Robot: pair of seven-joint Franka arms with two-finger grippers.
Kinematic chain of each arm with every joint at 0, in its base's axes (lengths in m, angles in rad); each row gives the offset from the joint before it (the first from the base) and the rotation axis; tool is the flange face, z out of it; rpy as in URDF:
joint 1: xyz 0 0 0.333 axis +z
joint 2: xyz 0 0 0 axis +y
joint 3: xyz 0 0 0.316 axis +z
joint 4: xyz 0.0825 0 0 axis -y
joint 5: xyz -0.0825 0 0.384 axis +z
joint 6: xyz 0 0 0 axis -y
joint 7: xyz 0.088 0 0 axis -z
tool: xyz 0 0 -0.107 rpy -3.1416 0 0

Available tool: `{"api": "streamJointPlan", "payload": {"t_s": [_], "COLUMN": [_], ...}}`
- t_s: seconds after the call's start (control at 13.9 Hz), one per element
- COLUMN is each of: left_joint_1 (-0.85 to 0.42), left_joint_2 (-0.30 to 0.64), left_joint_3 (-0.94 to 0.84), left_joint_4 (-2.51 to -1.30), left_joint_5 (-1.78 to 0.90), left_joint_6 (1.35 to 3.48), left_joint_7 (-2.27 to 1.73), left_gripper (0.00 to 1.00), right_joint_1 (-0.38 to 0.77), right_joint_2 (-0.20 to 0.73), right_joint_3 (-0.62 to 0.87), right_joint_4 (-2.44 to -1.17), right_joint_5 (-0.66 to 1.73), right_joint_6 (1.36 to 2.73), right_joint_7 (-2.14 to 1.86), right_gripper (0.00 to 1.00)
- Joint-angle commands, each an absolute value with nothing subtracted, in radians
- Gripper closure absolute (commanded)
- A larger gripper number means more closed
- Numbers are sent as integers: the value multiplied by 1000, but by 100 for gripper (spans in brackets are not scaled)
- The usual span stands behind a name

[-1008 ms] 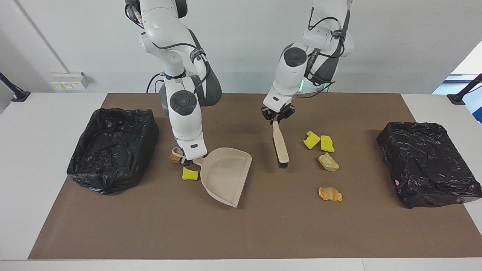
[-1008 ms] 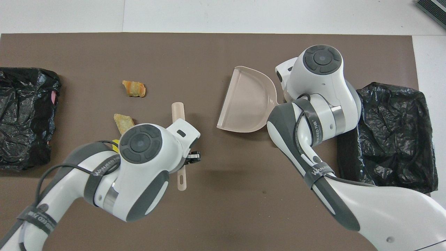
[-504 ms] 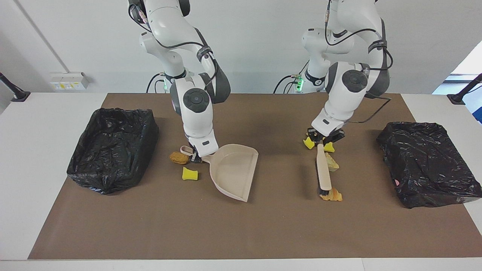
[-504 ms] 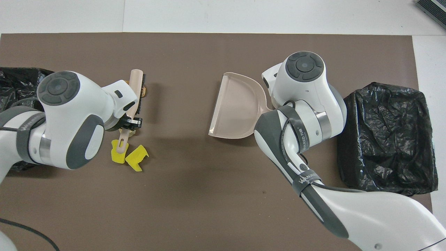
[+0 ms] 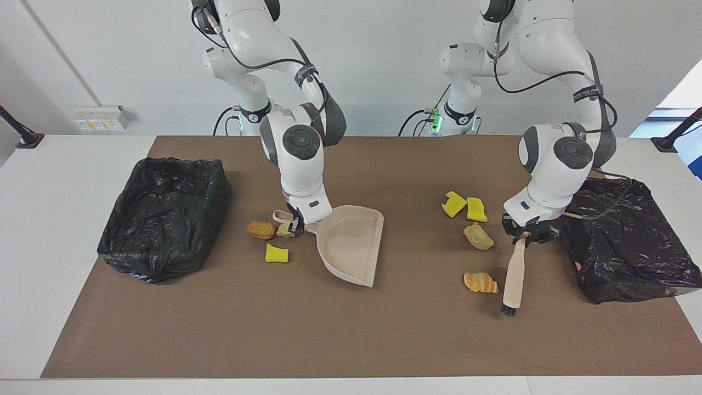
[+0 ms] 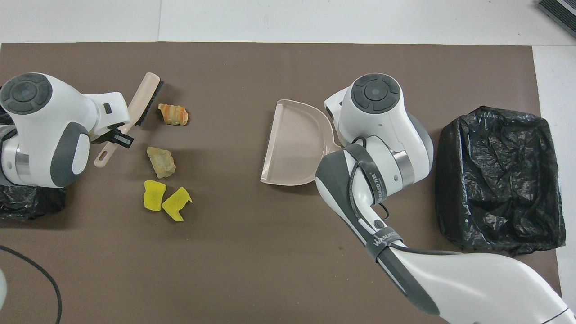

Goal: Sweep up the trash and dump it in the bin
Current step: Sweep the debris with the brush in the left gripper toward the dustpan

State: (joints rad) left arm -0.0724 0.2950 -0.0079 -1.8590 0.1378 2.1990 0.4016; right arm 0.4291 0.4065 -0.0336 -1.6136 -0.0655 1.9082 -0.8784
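Toward the mat's [image 5: 384, 340] left-arm end: trash [image 5: 481, 282], light, soft scraps; you sweep, don't pinch. Left gripper [image 5: 525, 237] clamps brush [image 5: 514, 277] handle; right gripper [image 5: 296, 226] clamps dustpan [image 5: 351, 247] handle.

Overhead: my right arm hides scraps [image 5: 267, 237] beside dustpan handle [image 5: 286, 218]; my left arm covers most of bin [image 6: 27, 204], picture edge cuts it.

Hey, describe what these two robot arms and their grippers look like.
Both the left arm and the right arm have glossy white shells, dark grey joint sections and round caps, with black cables strapped alongside. White "WANJEED" lettering marks the wraps. The left gripper and right gripper are small and black.
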Motion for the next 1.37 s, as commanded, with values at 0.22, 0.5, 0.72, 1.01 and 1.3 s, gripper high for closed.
{"api": "streamJointPlan", "payload": {"t_s": [0.22,0.5,0.72,1.01,1.3], "left_joint_1": [-129,-236,-305,-308,-262], "left_joint_2": [265,189,163,153,72], "left_joint_3": [-26,-28,-29,-26,-18], "left_joint_4": [-1884,-1980,-1977,-1956,-1887], "left_joint_5": [166,161,153,152,115], "left_joint_6": [2119,2004,1828,1795,1738], "left_joint_7": [725,766,755,659,438], "left_gripper": [100,100,100,100,100], "right_joint_1": [430,430,431,453,453], "right_joint_2": [387,387,383,376,362], "right_joint_3": [-28,-28,-28,-28,-28], "right_joint_4": [-1634,-1634,-1646,-1686,-1720], "right_joint_5": [-60,-60,-61,-63,-61], "right_joint_6": [1908,1908,1908,1919,1957], "right_joint_7": [-887,-888,-894,-945,-1017], "right_gripper": [100,100,100,100,100]}}
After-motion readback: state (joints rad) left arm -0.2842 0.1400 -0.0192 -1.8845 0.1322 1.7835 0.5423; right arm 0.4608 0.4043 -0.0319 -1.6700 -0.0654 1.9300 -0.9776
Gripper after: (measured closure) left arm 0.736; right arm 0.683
